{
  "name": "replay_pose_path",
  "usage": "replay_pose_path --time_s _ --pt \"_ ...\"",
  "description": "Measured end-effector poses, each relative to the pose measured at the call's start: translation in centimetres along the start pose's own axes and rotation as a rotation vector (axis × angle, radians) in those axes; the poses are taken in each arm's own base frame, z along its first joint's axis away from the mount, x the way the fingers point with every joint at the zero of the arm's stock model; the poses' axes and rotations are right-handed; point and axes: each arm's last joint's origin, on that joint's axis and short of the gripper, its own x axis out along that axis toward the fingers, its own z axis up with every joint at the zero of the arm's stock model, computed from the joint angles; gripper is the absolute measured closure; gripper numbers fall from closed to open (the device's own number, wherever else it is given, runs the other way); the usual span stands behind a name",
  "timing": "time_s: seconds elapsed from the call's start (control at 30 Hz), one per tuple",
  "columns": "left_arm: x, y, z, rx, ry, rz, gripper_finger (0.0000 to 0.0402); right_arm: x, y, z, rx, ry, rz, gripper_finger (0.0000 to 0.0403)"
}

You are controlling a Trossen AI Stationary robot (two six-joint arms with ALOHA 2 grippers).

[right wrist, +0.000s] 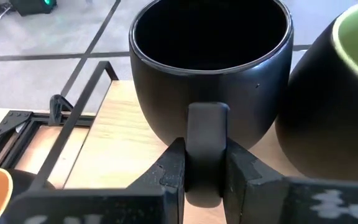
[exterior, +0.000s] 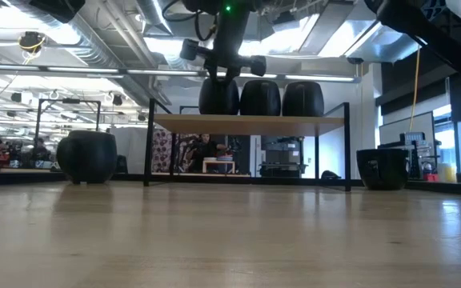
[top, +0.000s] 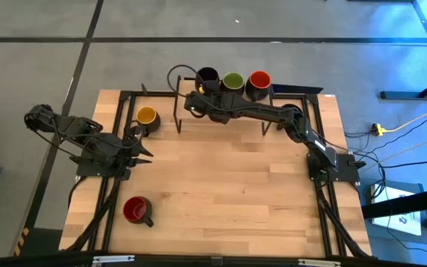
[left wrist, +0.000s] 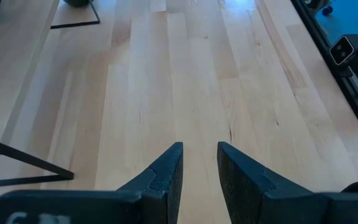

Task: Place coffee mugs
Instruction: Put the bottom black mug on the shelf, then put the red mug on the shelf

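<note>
Mugs look to us hard, glossy and breakable, so we keep the handle as the hold: the right gripper [right wrist: 205,171] is clamped on the black mug's [right wrist: 210,68] handle on the shelf [exterior: 250,123], green mug [right wrist: 344,87] just beside, while the left gripper [left wrist: 199,163] waits slightly parted, holding nothing.

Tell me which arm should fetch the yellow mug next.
Probably left: the left gripper is open, empty and just beside the yellow mug. The right gripper is shut on the black mug's handle at the shelf.
</note>
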Motion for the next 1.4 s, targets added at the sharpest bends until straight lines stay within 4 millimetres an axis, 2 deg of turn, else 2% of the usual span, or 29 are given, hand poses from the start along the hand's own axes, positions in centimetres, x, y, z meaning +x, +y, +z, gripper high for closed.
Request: replay_pose_path --time_s 0.27,0.57,0.8,1.27,1.4 --pt "0.0 0.0 0.0 0.000 0.000 0.000 0.0308 0.4 0.0 -0.6 0.002 0.008 -0.017 0.0352" --pt "0.0 0.0 0.0 0.000 0.000 0.000 0.0308 0.4 0.2 -0.4 0.022 -0.020 -0.009 0.0267" --pt "0.0 0.0 0.0 0.000 0.000 0.000 0.0308 0.3 0.2 -0.4 0.014 -0.018 -0.012 0.0229" --pt "0.0 0.0 0.0 0.000 0.000 0.000 0.0308 -2.0 -0.4 2.0 -0.044 0.006 0.049 0.0224" --pt "0.0 0.0 0.0 0.000 0.000 0.000 0.0308 -3.7 -0.3 2.3 -0.083 -0.001 0.084 0.0224"
